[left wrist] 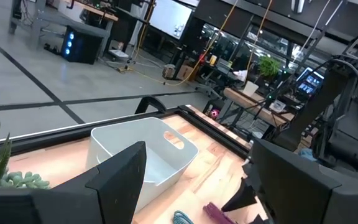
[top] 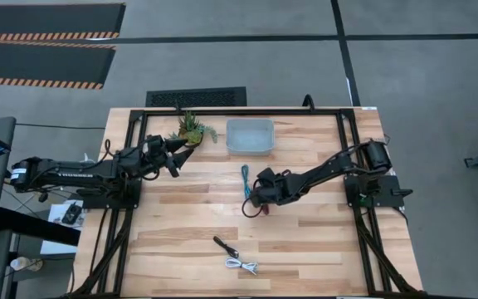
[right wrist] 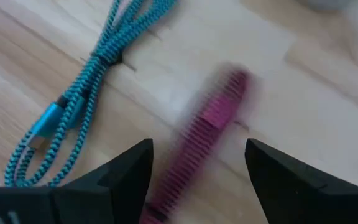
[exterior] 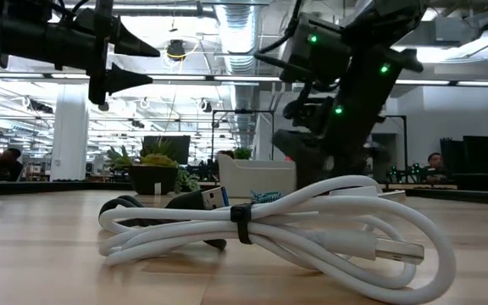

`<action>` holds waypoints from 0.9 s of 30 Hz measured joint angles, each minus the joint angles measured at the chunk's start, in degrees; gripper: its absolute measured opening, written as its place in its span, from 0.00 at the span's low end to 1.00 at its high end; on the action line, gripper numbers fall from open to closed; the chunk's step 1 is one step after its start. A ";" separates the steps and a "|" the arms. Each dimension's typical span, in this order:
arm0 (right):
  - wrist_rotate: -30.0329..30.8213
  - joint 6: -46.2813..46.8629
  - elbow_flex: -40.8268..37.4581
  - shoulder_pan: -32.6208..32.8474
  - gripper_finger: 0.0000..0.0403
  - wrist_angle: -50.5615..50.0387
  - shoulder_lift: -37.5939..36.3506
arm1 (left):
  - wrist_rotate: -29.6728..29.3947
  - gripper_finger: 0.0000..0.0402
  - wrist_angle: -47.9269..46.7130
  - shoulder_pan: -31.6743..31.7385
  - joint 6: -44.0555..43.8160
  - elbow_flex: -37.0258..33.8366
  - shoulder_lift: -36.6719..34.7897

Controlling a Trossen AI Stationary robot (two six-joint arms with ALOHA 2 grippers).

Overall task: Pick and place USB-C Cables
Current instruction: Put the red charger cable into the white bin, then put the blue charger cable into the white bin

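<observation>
The maroon-magenta cable point(right wrist: 211, 124) lies flat on the wooden table, between the open fingers of my right gripper point(right wrist: 199, 143) and a little beyond them. I cannot tell whether they touch it. The teal cable point(right wrist: 82, 93) lies on the table beside it. In the high view my right gripper point(top: 252, 199) is near the table's middle, by the teal cable point(top: 245, 178). The black cable point(top: 225, 247) and the coiled white cable point(top: 243, 266) lie near the near edge. My left gripper point(top: 186, 153) hovers open by the potted plant point(top: 192, 129).
A pale translucent bin point(top: 249, 135) stands near the far edge, right of the plant. In the low view the white cable point(exterior: 269, 230) fills the foreground, with the black cable point(exterior: 172, 203) behind it. A black frame point(top: 239, 110) runs around the table.
</observation>
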 joint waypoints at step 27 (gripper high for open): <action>0.57 -5.80 0.02 1.91 0.67 -3.58 -12.96 | 11.57 0.71 2.60 0.00 4.42 11.40 27.80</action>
